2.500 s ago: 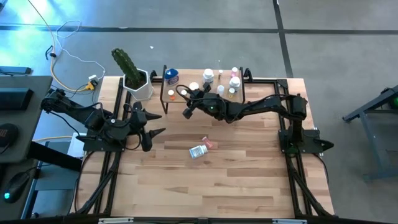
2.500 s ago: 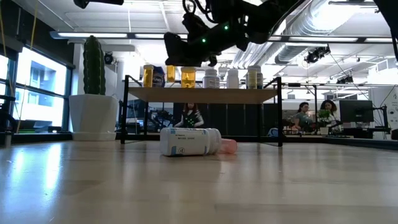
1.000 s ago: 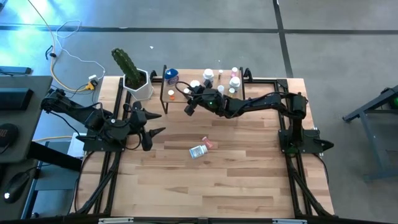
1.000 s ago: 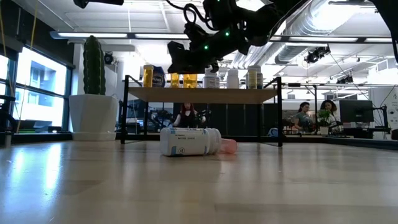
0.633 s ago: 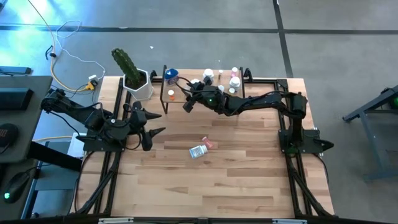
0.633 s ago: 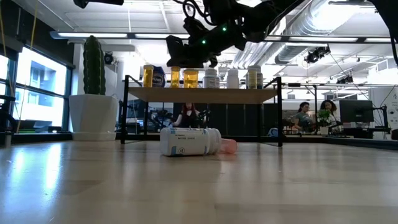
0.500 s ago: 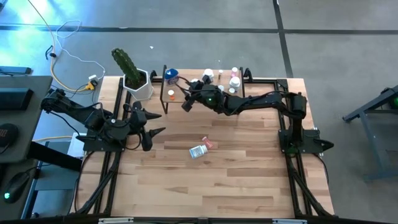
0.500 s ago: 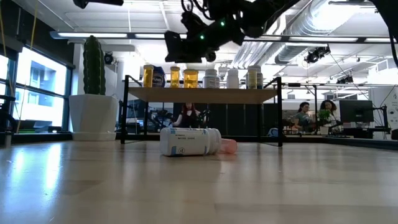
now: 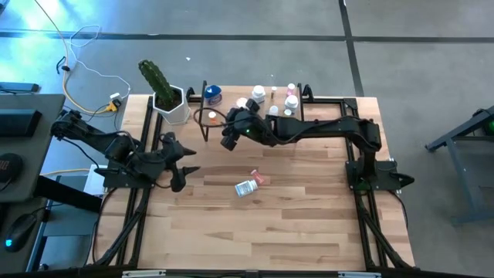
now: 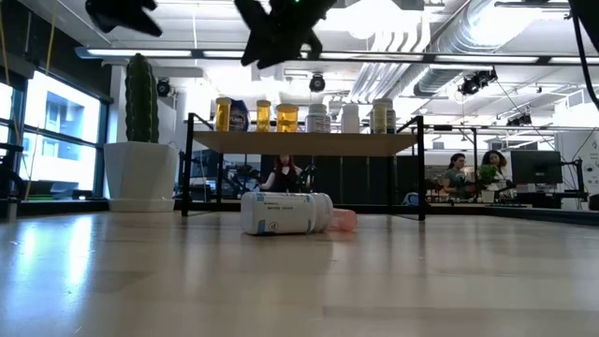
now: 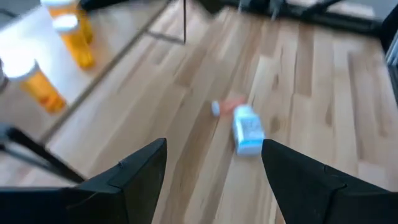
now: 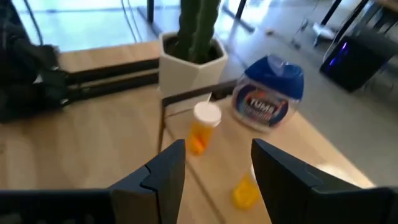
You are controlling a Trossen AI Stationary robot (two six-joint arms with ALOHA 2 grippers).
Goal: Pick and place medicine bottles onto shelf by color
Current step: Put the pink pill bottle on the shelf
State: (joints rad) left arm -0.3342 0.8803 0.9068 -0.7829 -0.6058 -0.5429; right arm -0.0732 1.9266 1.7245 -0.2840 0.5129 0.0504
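Above the low light-wood shelf (image 9: 255, 108), right gripper (image 9: 226, 138): fingers apart, empty, over the white-capped orange bottles (image 12: 203, 127) grouped beside the blue jar (image 12: 268, 91). Mid-table, white-labelled bottle (image 9: 245, 188) lying touching a pink vial (image 9: 259, 178), unsorted. Left gripper (image 9: 185, 161): spread, lowering near table's left edge.

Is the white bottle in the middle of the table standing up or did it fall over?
It is lying on its side. The white bottle rests lengthwise on the table in the low view, with a small pink bottle right beside it.
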